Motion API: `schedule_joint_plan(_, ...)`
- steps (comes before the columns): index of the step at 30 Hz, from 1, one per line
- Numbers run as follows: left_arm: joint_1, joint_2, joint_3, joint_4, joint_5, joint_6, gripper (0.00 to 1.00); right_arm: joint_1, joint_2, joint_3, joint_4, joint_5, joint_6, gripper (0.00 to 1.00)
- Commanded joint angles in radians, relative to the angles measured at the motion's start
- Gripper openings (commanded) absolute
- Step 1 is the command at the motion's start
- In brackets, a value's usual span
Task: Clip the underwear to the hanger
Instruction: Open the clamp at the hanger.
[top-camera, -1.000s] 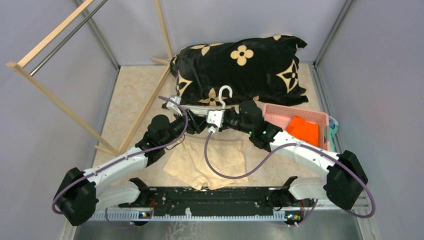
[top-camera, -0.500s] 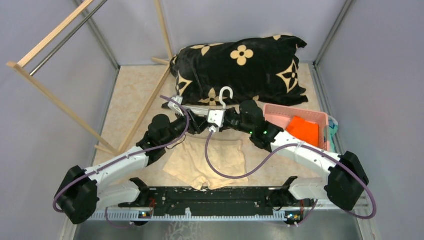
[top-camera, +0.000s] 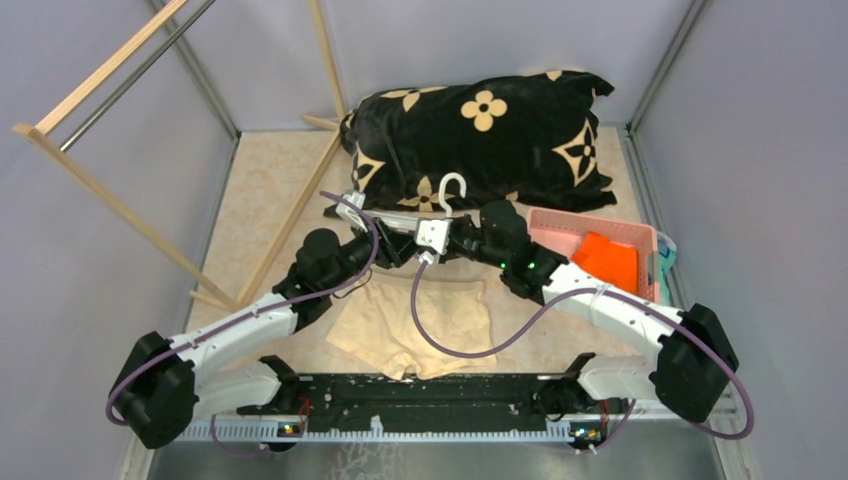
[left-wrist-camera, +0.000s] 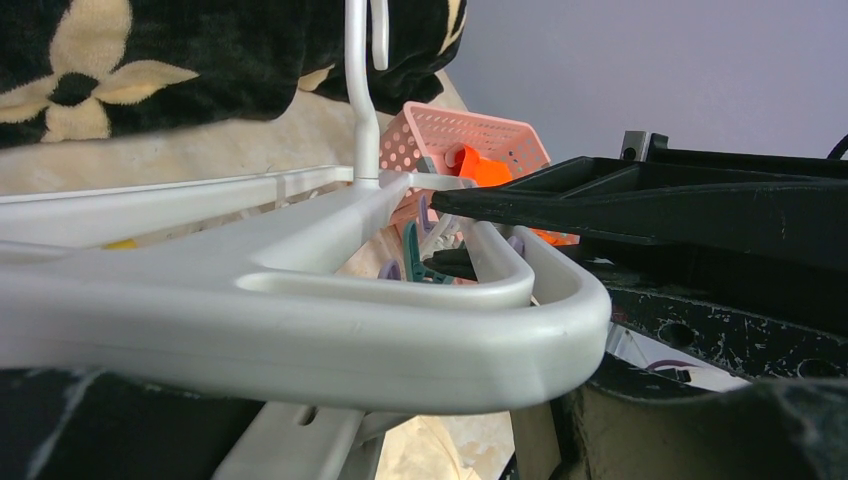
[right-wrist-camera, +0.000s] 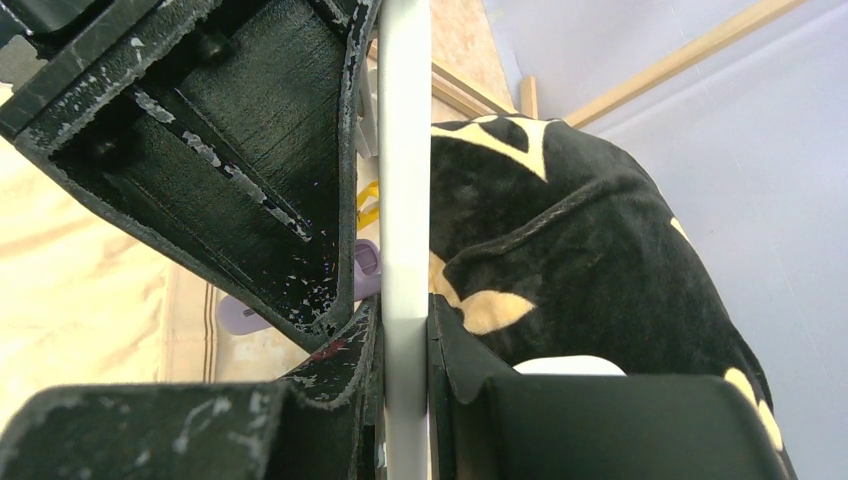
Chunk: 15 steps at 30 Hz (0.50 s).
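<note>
One hanger (left-wrist-camera: 300, 335) spans left-right, hook (left-wrist-camera: 358, 80) pointing away.

Soft, even light from overhead, no hard shadows, just faint shade under the arms on the table (top-camera: 262, 190). Top view sharp. Wrist cams: hanger (left-wrist-camera: 300, 340) v. close, blurred, slight sheen; blanket (left-wrist-camera: 150, 60) soft. Right fingers (right-wrist-camera: 230, 150) dark, grainy; wall behind bright.

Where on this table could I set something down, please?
The far-left tabletop, between the wooden rack and the black blanket, is bare. A smaller strip lies right of the underwear, below the pink basket, under the right arm. The centre around the hanger is crowded.
</note>
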Motion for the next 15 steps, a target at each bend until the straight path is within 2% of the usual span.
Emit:
schedule_joint_plan(1,0.001,-0.023,0.022,0.047,-0.013,0.008,0.12,0.012,-0.059,0.045,0.085,-0.072,-0.011,0.00)
schedule_joint_plan(3,0.001,-0.031,0.016,0.042,-0.018,0.010,0.02,0.011,-0.056,0.046,0.080,-0.072,-0.012,0.00)
schedule_joint_plan(4,0.001,-0.036,0.012,0.040,-0.020,0.009,0.00,0.011,-0.055,0.046,0.077,-0.072,-0.012,0.00)
schedule_joint_plan(10,0.001,-0.063,-0.002,0.019,-0.031,0.012,0.00,0.011,-0.046,0.047,0.088,-0.043,0.004,0.00)
schedule_joint_plan(12,0.001,-0.063,-0.007,0.020,-0.028,0.013,0.06,0.011,-0.035,0.058,0.093,-0.023,0.026,0.00)
schedule_joint_plan(13,0.000,-0.061,-0.010,0.022,-0.027,0.012,0.14,0.011,-0.030,0.063,0.108,-0.005,0.046,0.00)
schedule_joint_plan(15,0.000,-0.053,-0.013,0.037,-0.019,0.011,0.20,0.011,-0.015,0.080,0.117,0.031,0.083,0.00)
